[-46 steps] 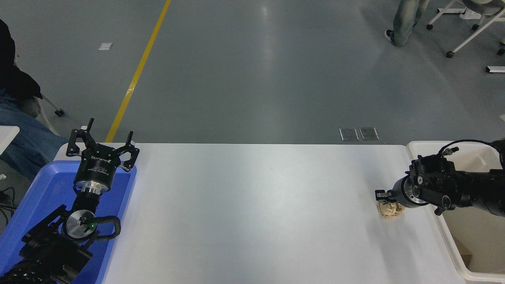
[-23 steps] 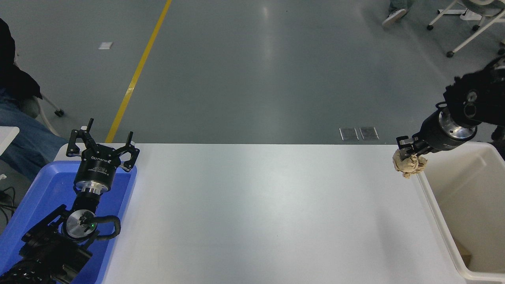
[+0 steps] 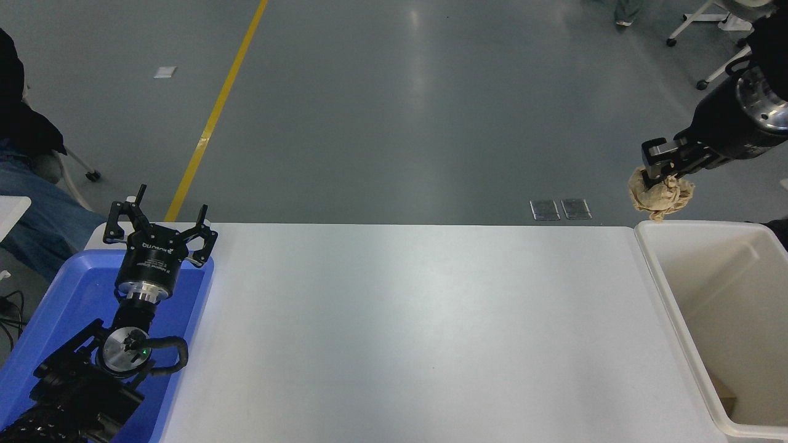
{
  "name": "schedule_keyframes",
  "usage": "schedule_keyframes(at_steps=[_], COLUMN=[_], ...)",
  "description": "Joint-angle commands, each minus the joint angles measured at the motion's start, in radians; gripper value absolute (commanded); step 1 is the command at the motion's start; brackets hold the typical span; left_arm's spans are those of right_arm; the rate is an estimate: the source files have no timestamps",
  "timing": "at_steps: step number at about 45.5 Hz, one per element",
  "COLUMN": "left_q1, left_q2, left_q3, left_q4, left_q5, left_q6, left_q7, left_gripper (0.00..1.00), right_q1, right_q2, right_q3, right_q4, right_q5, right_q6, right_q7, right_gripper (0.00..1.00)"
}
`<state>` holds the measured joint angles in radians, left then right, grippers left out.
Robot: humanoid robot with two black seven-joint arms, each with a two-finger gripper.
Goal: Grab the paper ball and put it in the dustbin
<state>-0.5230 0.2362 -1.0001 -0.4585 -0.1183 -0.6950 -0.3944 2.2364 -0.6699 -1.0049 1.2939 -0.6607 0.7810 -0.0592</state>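
My right gripper (image 3: pixel 660 172) is shut on the tan paper ball (image 3: pixel 662 197) and holds it high in the air, above the far left corner of the dustbin (image 3: pixel 652 271). The dustbin is a large cream-white tub at the table's right edge. The ball hangs below the fingers, clear of the bin's rim. My left gripper (image 3: pixel 159 224) is open and parked at the lower left, over the blue tray.
A shallow blue tray (image 3: pixel 43 314) lies at the table's left edge under the left arm. A brown scrap (image 3: pixel 723 394) lies at the bottom of the dustbin. A seated person's leg (image 3: pixel 37 209) shows at the far left, and chair legs (image 3: pixel 714 37) at the top right.
My right gripper lifted the paper ball off the table near the bin's left wall, then rose and moved back and right with it to above the bin's far corner.
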Motion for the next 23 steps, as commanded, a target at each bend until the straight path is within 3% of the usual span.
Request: schedule_keyframes(at_steps=[1,11,14,23], left_q1=[0.0,0.0,0.0,0.0], left_q2=[0.0,0.0,0.0,0.0], left_q3=[0.0,0.0,0.0,0.0], left_q4=[0.0,0.001,0.001,0.001], left_q5=[0.0,0.0,0.0,0.0], left_q6=[0.0,0.002,0.002,0.002], left_q7=[-0.001,-0.001,-0.001,-0.001], left_gripper=[1.0,1.0,1.0,1.0], right_q1=[-0.036,-0.302,-0.411,-0.765], right_q2=[-0.097,-0.201,-0.212,-0.212], right_q3=[-0.083,-0.052,-0.037,0.133], right_q4=[-0.097,-0.405,-0.49,-0.648], right_q5=[-0.045,-0.111,-0.109,-0.099], right_q6=[0.004,-0.043,-0.132,-0.295], right_q7=[0.01,0.203,0.222,0.22], right_gripper=[0.0,0.0,0.0,0.0])
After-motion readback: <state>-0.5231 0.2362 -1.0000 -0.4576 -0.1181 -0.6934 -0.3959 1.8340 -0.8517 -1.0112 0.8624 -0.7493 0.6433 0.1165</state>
